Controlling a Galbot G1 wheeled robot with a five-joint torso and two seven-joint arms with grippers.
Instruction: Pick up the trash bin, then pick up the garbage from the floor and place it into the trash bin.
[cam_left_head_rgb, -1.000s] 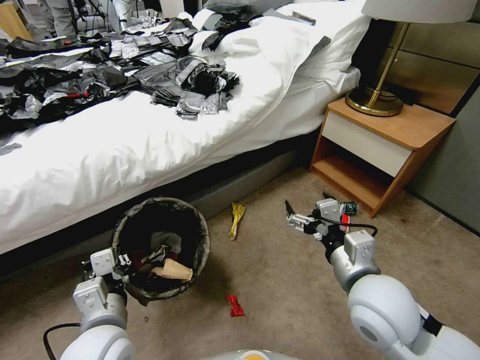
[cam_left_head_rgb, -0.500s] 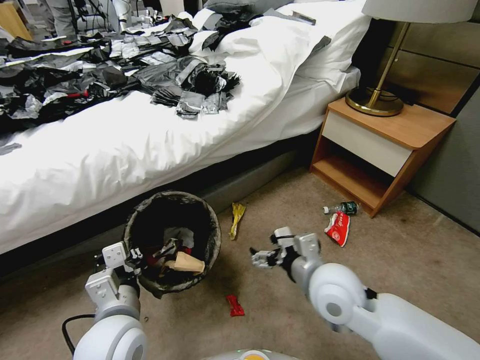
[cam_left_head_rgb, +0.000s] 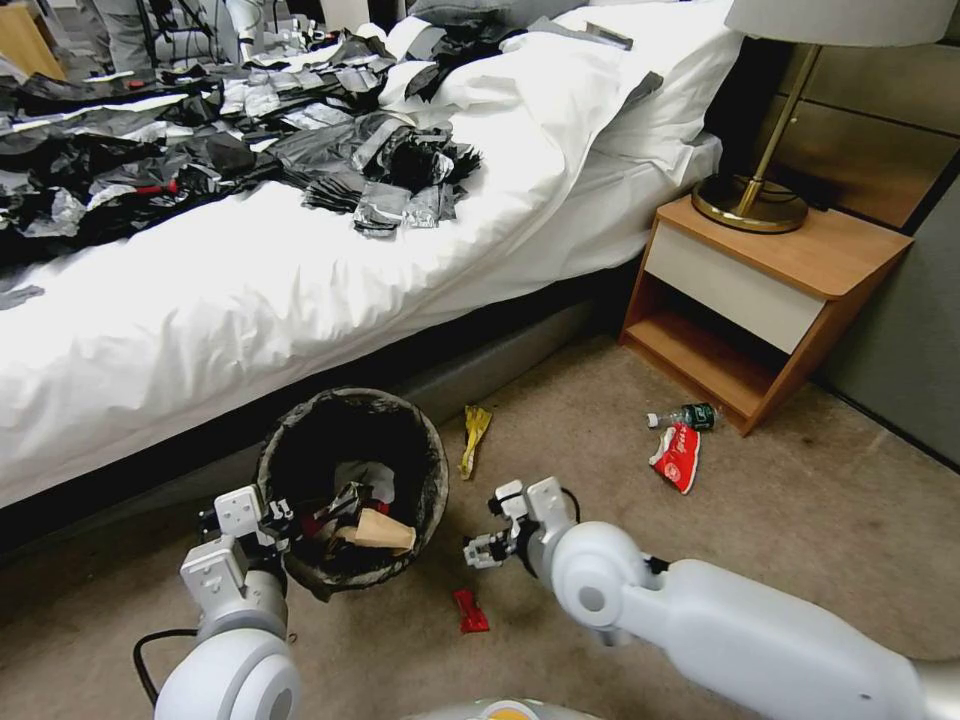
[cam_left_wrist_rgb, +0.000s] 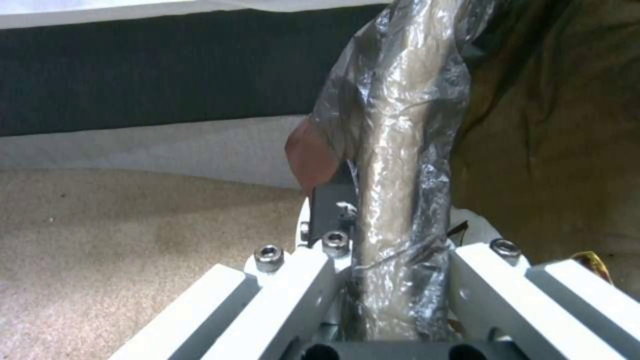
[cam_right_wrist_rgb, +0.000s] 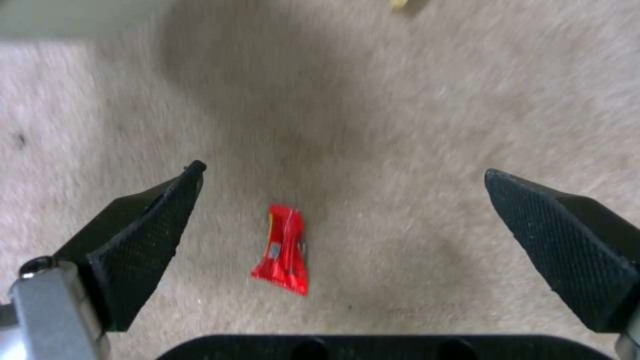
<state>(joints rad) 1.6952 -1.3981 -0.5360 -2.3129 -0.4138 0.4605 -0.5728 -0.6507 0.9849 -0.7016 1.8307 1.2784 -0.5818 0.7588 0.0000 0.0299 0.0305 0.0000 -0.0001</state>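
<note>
While the left gripper (cam_left_head_rgb: 262, 520) is clamped on the rim of the trash bin (cam_left_head_rgb: 352, 486), its bag-lined lip pinched between the jaws in the left wrist view, the bin hangs tilted just in front of the bed (cam_left_head_rgb: 300, 280) with paper scraps and wrappers already inside. The right gripper (cam_left_head_rgb: 480, 548) hovers just beside the bin, on the side toward the nightstand (cam_left_head_rgb: 770, 290), with its fingers spread wide and nothing between them. The piece the coming move seems to turn on is the small red wrapper (cam_left_head_rgb: 468, 610), lying flat on the carpet just off the bin's near rim, on the robot's side. In the right wrist view this wrapper (cam_right_wrist_rgb: 285, 249) sits below and between the two parted fingertips (cam_right_wrist_rgb: 143, 235), a little closer to one of them, and its long axis runs roughly along the line of the fingers, not across the gap, so a straight descent should close across its narrow width. The right arm is plainly the nearer one, since the left is occupied with the bin. Other garbage lies farther from the bin: a yellow wrapper (cam_left_head_rgb: 474, 436) beside it toward the bed, and a red-and-white wrapper (cam_left_head_rgb: 678, 456) and a small bottle (cam_left_head_rgb: 686, 415) well apart, by the nightstand's foot.
</note>
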